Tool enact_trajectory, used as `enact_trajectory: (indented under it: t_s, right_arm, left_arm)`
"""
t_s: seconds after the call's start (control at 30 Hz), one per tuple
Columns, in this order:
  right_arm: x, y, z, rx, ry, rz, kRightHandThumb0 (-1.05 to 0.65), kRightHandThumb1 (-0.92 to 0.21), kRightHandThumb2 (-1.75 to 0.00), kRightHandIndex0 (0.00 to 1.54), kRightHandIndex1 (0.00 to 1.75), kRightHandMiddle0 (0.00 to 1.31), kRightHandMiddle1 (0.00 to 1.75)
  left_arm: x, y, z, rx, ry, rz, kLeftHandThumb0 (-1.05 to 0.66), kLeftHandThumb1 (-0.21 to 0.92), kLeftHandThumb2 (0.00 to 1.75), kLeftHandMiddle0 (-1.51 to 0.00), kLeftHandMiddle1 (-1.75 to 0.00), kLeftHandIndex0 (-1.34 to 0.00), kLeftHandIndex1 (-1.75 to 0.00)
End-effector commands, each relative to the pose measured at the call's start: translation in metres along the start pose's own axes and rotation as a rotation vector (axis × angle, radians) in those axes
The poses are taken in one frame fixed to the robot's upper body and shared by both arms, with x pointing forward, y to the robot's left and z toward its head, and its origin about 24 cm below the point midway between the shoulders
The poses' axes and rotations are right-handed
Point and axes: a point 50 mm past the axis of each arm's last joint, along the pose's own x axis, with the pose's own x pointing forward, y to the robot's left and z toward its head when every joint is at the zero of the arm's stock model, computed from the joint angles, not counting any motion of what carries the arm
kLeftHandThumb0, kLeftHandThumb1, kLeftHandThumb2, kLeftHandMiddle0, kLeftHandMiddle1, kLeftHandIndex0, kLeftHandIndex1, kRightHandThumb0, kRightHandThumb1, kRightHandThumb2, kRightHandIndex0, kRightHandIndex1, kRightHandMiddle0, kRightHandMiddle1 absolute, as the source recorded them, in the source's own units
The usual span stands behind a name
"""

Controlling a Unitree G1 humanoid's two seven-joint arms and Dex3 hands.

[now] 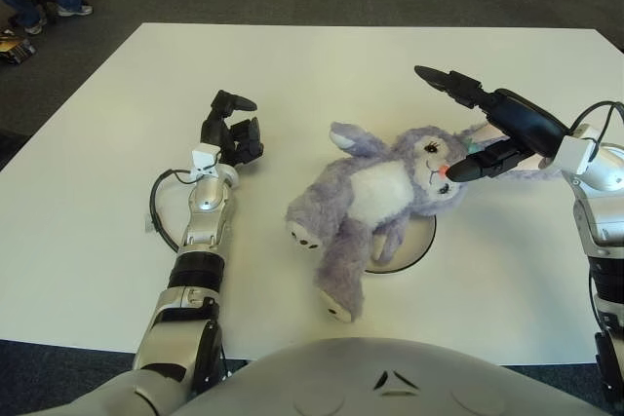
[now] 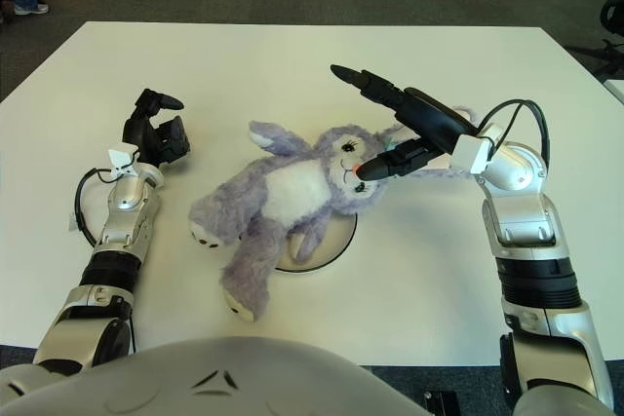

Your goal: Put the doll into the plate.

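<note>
A big white table (image 1: 322, 65) fills the space in front of the robot, with dark carpet around it. At about the middle of the table, a touch toward four o'clock, lies the doll (image 1: 375, 197), a purple plush rabbit with a white belly, sprawled on its back. Its head points toward two o'clock and its legs trail off toward seven o'clock, one foot well out over bare tabletop. Underneath its hips and lower body sits the plate (image 1: 414, 245), white and round, mostly covered; only its rim at the five o'clock side of the doll shows. So the doll lies partly over the plate, with head, arms and legs spilling past the edge.

The right hand (image 1: 487, 133) hangs at the three o'clock side of the doll's head, right by its face. Its fingers are spread apart and hold nothing: one long finger (image 1: 444, 80) sticks out toward eleven o'clock above the head, and another points at the doll's cheek, so close I cannot tell whether it touches.

The left hand (image 1: 232, 133) shows well apart from the doll, at its nine o'clock, fingers curled loosely inward around nothing, forearm stretched along the table.
</note>
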Motion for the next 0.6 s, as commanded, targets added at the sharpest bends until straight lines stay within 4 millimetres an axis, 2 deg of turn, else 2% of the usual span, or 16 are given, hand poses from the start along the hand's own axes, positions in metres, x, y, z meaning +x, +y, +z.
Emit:
enact_trajectory:
  t_s: [0.0,0.3,0.57]
  right_arm:
    - [-0.006,-0.004,-0.008,-0.081,0.082,-0.025,-1.01,-0.83,-0.2,0.0,0.0,0.0,0.0]
    - [-0.01,-0.005,-0.014,-0.187,0.179,-0.097,-1.04,-0.85,-0.18,0.0,0.0,0.0,0.0]
    - [-0.016,-0.004,-0.019,-0.195,0.258,-0.158,-1.05,-0.87,-0.17,0.0,0.0,0.0,0.0]
  left_arm:
    - [-0.035,-0.007,-0.037,-0.047,0.168,0.024,-0.41,0.56,1.01,-1.19,-1.75,-0.42,-1.75]
    - [-0.035,-0.004,-0.034,-0.04,0.136,0.061,-0.41,0.56,1.01,-1.19,-1.75,-0.42,-1.75]
    - [-0.032,0.002,-0.029,-0.007,0.085,0.08,-0.41,0.55,1.02,-1.2,-1.75,-0.43,-1.75]
